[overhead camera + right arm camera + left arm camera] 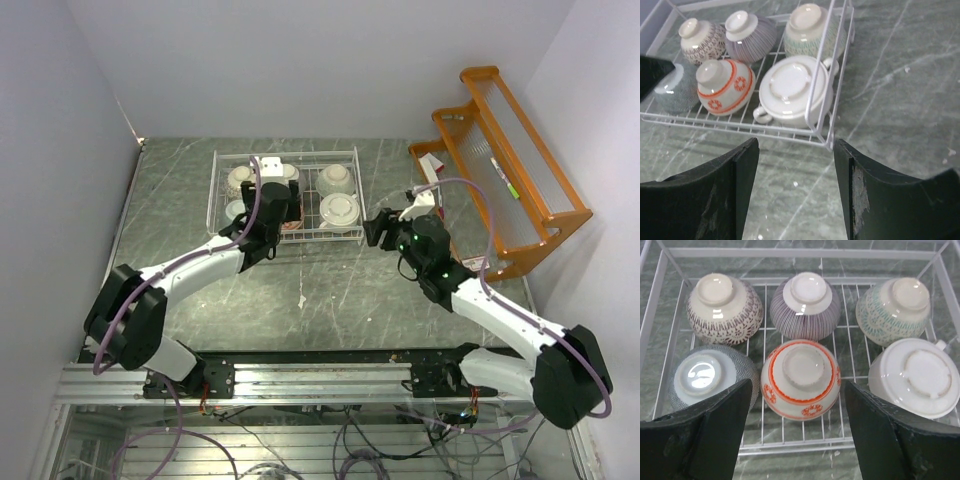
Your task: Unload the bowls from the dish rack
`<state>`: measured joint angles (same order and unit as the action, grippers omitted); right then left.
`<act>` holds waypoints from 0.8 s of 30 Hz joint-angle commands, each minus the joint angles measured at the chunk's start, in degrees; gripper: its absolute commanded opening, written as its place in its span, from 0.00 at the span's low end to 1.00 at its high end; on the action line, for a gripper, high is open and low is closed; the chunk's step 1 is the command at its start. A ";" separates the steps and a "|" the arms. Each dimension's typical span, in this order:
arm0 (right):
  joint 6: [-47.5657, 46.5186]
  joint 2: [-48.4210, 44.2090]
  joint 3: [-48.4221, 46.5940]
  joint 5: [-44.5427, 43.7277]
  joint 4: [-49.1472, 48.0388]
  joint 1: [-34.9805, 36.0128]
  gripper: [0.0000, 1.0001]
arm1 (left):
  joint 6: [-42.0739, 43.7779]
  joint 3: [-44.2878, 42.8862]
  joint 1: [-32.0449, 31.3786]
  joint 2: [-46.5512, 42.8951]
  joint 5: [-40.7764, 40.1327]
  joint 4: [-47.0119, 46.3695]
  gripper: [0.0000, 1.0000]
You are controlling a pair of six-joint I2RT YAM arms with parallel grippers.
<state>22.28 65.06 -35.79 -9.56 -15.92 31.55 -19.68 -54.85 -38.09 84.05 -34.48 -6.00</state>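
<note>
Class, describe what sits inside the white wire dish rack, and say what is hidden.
Inside the dish rack six bowls stand upside down, two rows of three, including a red-and-white bowl. Their insides are hidden, facing the wire floor.

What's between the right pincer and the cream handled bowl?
In the right wrist view, only the white wire wall of the dish rack and bare tabletop separate the right pincer from the cream handled bowl.

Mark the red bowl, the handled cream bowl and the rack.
Red bowl (801,369): left wrist view, upturned foot.
Cream bowl (790,84): right wrist view, upturned base.
Rack (800,253): left wrist view, far rim rail.
</note>
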 commanded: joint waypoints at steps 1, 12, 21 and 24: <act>1.63 -5.40 4.04 -1.27 2.97 0.35 0.61 | 4.90 1.28 -0.28 2.32 -0.96 -13.45 0.89; 0.01 -8.59 3.55 -4.13 9.13 0.45 0.62 | 11.32 3.15 -0.23 10.85 2.86 -27.67 0.99; 0.28 -5.82 3.91 -3.35 7.28 0.49 0.62 | 12.91 3.44 -0.23 12.89 2.36 -28.09 0.98; 0.23 -5.77 3.96 -3.32 6.97 0.44 0.61 | 12.46 2.74 -0.16 14.31 2.55 -27.11 0.97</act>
<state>23.14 59.29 -30.61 -12.05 -8.27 31.64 -7.46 -51.57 -38.09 96.16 -31.77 -30.06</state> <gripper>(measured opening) 0.615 0.979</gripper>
